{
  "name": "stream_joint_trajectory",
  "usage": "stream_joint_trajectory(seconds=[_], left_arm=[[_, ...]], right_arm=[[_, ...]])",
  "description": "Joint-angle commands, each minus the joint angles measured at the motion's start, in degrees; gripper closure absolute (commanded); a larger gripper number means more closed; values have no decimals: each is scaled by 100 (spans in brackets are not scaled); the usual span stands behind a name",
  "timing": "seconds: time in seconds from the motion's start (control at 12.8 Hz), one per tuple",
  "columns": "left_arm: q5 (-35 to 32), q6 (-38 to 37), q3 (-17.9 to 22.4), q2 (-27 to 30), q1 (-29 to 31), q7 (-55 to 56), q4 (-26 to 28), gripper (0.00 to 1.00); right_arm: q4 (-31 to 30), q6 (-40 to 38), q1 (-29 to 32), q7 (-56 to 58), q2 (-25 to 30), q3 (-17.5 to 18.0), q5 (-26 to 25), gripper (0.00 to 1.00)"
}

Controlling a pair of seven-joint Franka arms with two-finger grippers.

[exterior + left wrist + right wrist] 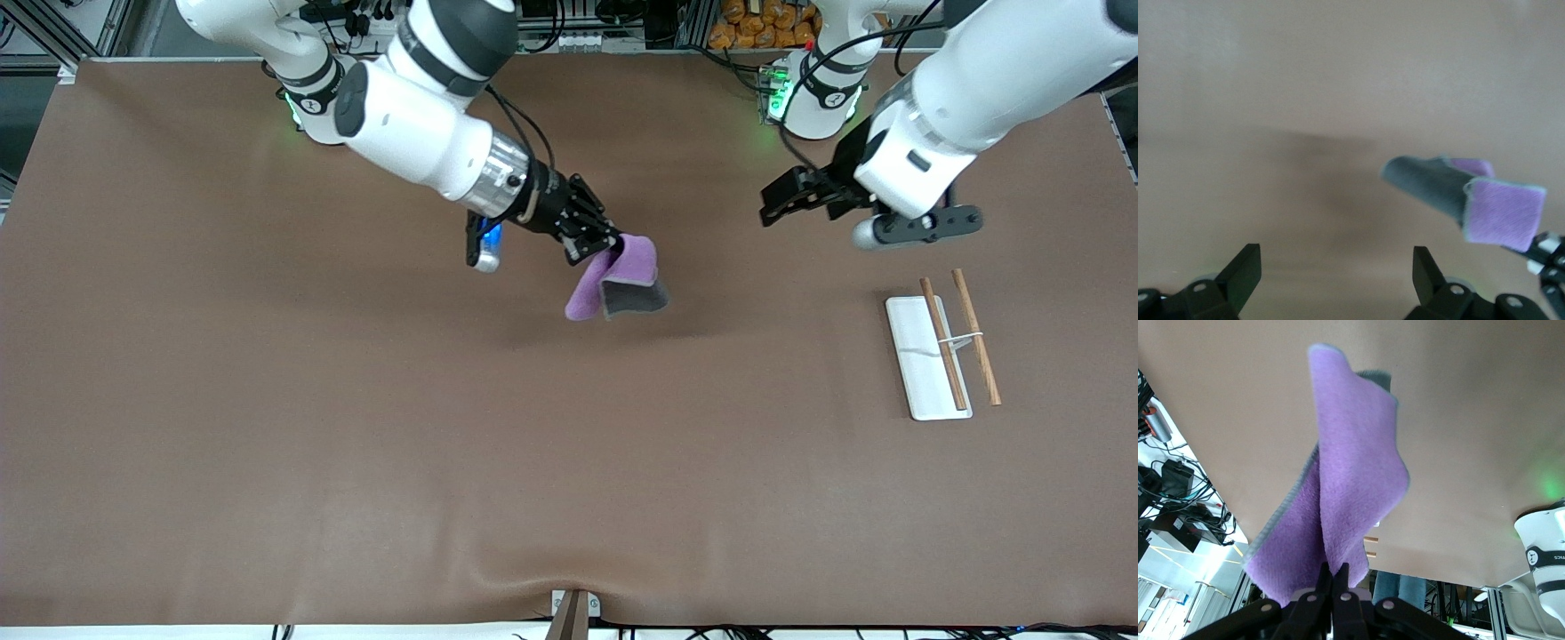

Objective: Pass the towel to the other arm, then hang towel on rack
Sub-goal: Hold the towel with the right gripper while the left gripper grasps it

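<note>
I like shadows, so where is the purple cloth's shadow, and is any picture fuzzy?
Front view: a soft dark smudge on the brown table, nearer the camera than the purple-and-grey soft towel. Left wrist view: blurry, with that shadow smeared. Right wrist view: sharp, cloth brightly lit.
</note>
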State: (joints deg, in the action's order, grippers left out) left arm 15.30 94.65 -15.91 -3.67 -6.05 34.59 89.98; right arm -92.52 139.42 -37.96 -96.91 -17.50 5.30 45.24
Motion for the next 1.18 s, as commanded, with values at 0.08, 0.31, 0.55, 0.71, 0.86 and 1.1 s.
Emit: stream_joint_trajectory(seconds=[0.08, 0.31, 0.55, 0.71, 0.86, 1.1], left_arm=[[622, 562, -97, -309, 25, 653, -121, 0], [738, 1063, -158, -555, -88, 715, -112, 0], [983, 1529, -185, -801, -377, 1504, -112, 0], [984, 1644, -185, -942, -502, 1726, -95, 0], [984, 1636, -185, -1065, -502, 1726, -25, 0], [984, 1574, -185, -1083, -485, 1700, 72, 0]], right_arm=[[417, 111, -149, -389, -244, -108, 64, 100], [445, 111, -167, -425, -280, -108, 64, 100], [594, 146, -229, -478, -429, -117, 64, 100], [717, 470, -334, -635, -587, -126, 55, 100], [823, 498, -361, -732, -667, -134, -93, 100], [823, 472, -361, -750, -667, -134, -121, 100]])
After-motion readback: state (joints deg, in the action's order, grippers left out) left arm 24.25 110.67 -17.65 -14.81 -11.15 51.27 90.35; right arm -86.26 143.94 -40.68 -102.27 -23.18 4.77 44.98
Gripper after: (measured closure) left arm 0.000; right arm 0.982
